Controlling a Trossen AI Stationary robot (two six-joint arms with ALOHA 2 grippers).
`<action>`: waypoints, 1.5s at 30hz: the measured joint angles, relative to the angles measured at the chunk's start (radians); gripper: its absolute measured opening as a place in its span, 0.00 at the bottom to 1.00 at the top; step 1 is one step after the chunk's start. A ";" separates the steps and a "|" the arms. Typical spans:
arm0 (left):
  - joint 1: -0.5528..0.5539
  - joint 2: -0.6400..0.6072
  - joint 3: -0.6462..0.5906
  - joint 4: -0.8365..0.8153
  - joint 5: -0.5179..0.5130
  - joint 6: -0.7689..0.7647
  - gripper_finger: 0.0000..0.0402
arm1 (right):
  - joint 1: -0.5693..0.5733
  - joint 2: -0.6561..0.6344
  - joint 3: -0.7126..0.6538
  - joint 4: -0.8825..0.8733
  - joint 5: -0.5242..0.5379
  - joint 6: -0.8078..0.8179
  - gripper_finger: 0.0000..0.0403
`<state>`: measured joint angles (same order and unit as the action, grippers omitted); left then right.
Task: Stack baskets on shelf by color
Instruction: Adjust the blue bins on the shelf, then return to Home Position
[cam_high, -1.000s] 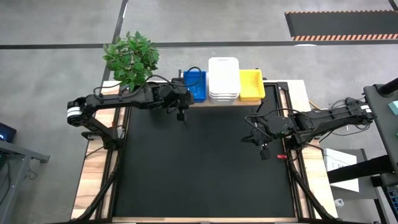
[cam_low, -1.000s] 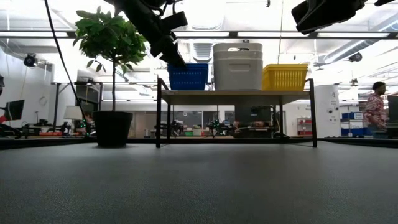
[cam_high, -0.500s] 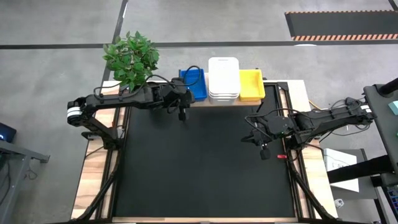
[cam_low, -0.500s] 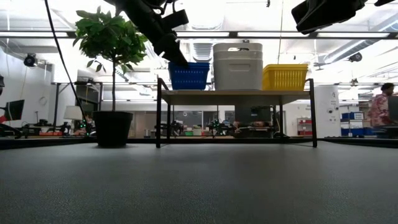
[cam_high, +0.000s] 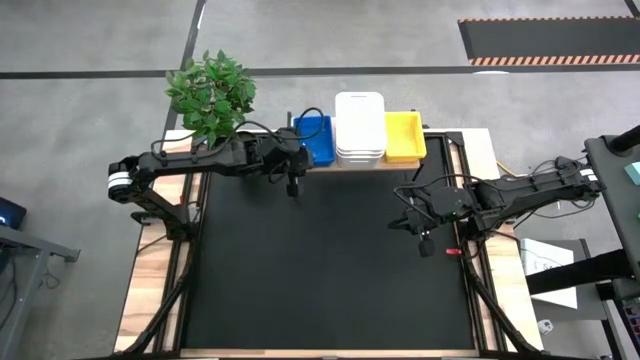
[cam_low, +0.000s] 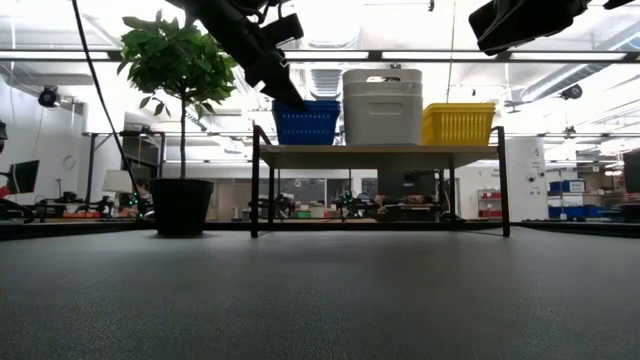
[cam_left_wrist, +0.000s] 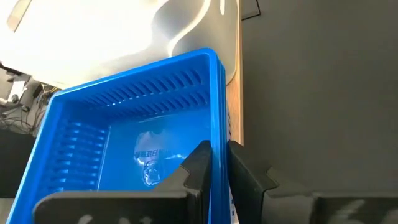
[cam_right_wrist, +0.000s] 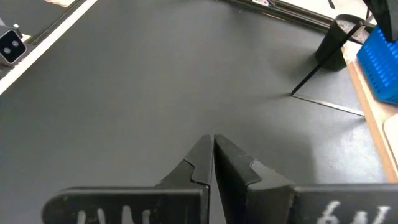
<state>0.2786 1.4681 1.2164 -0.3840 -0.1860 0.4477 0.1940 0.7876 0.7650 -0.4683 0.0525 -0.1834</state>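
From above, the shelf (cam_high: 440, 160) stands along the far edge of the black mat (cam_high: 330, 270), carrying three piles side by side: blue baskets (cam_high: 314, 136) on the left, white baskets (cam_high: 360, 126) in the middle, yellow baskets (cam_high: 404, 136) on the right. Each pile's long axis runs near to far. A potted plant (cam_high: 211, 94) stands left of the shelf. The left gripper (cam_high: 293, 176) sits at the near left corner of the blue pile; the right gripper (cam_high: 424, 243) hovers over the mat's right side, well apart from the shelf.

At table height, the white pile (cam_low: 382, 105) stands taller than the blue (cam_low: 306, 122) and yellow (cam_low: 459, 124) ones; a workshop room lies behind.

The left wrist view shows the fingers (cam_left_wrist: 200, 163) pinching the blue basket's wall (cam_left_wrist: 216, 112); a pale label inside is unreadable.

The right wrist view shows the fingers (cam_right_wrist: 200, 158) pressed together, holding nothing, above bare mat (cam_right_wrist: 124, 93).
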 joint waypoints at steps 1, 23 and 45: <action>0.000 0.000 0.000 0.000 0.000 0.000 0.07 | 0.000 0.000 0.000 0.000 0.000 0.000 0.02; 0.002 0.000 -0.012 0.009 -0.001 -0.023 0.07 | 0.000 0.000 0.000 0.000 0.000 0.000 0.02; 0.003 -0.002 -0.012 0.008 -0.006 -0.013 0.26 | 0.000 0.000 0.000 0.000 -0.002 0.001 0.02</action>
<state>0.2821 1.4658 1.2041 -0.3759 -0.1919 0.4343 0.1940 0.7876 0.7647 -0.4683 0.0507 -0.1829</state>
